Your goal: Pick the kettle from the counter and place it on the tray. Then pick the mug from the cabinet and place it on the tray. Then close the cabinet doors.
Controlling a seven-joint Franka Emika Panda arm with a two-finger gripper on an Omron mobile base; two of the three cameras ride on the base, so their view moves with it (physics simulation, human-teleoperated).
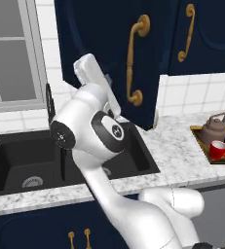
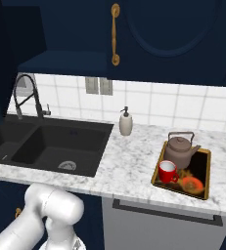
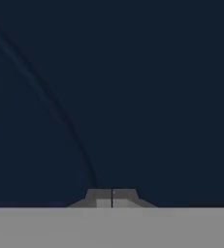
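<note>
Reaching up, the arm presses its closed tool (image 3: 112, 198) against the cabinet door (image 1: 109, 53).

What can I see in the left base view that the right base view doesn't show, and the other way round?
The left base view alone shows the window and the open cabinet door swung out over the sink, with the arm reaching up against it. The right base view alone shows the white soap dispenser and the cabinet's inner shelf. Both show the black sink, the marble counter, and the tray holding the kettle and red mug.
</note>
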